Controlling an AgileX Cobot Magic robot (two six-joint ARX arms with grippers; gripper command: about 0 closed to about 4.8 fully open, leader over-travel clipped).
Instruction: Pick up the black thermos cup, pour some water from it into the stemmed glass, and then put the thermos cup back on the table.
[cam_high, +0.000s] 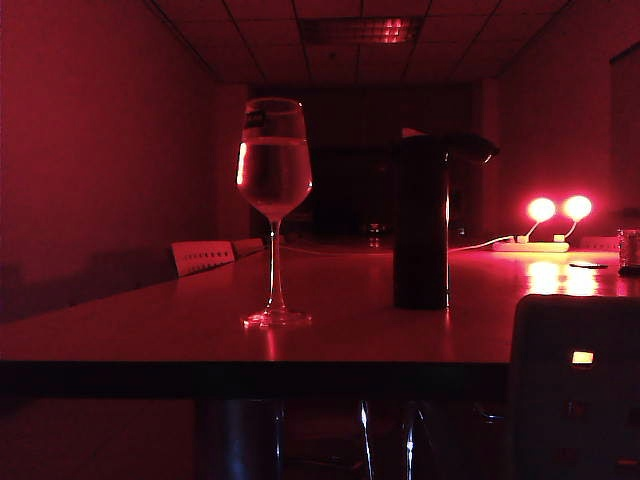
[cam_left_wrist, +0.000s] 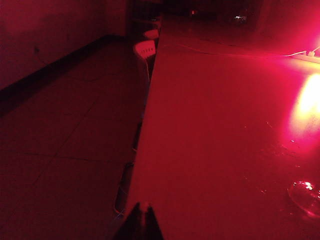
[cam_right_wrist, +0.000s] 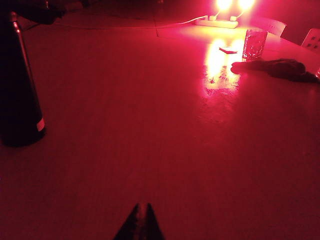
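Observation:
The black thermos cup (cam_high: 421, 225) stands upright on the table (cam_high: 150, 330), its flip lid jutting right. The stemmed glass (cam_high: 273, 170) stands upright to its left, apart from it; a faint level line crosses its bowl. Neither gripper shows in the exterior view. In the left wrist view my left gripper (cam_left_wrist: 143, 207) is shut and empty over the table's near-left edge, with the glass's round foot (cam_left_wrist: 305, 196) well off to one side. My right gripper (cam_right_wrist: 142, 206) is shut and empty low over the table, well short of the thermos cup (cam_right_wrist: 20, 95).
Two glowing lamps on a power strip (cam_right_wrist: 220, 22) sit at the table's far right, with a small clear tumbler (cam_right_wrist: 254, 44), a dark cloth (cam_right_wrist: 280, 67) and a small flat object (cam_right_wrist: 228, 50) near them. Chair backs (cam_left_wrist: 146, 49) line the table's left side. A dark block (cam_high: 575, 390) fills the exterior view's lower right.

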